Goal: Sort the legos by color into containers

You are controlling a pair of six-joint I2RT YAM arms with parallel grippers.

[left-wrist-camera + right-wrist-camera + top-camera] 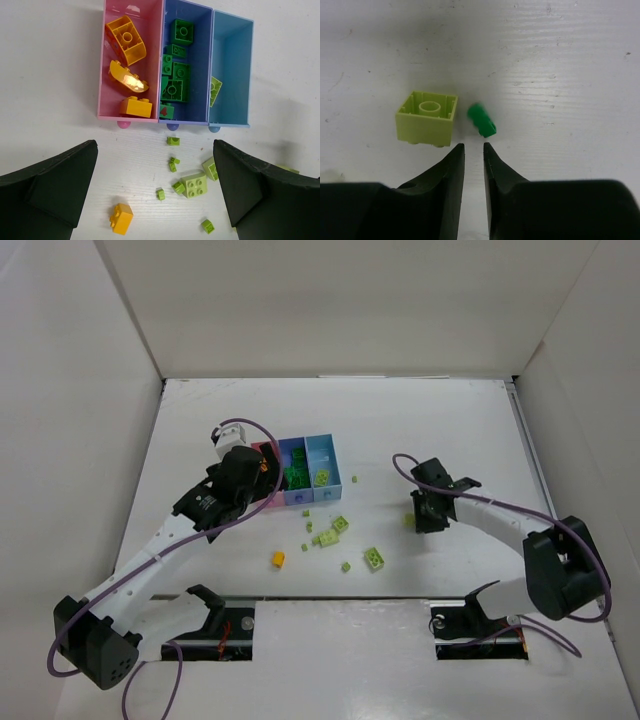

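The containers stand in a row: pink (150, 30) with orange legos (126, 37), periwinkle blue (200, 60) with dark green legos (175, 85), and light blue (232, 65) with one lime brick (215, 90). My left gripper (155, 145) hangs wide open just before the bins, over loose lime bricks (195, 184) and an orange brick (121, 218). My right gripper (474, 146) sits low on the table to the right (422, 518). Its jaws are a narrow gap apart with nothing between them. A tiny dark green brick (481, 120) lies just past its tips, beside an upturned lime brick (426, 117).
More lime bricks (374, 557) and the orange brick (278, 559) are scattered in front of the bins. One small lime piece (353, 480) lies right of the light blue bin. White walls enclose the table on three sides.
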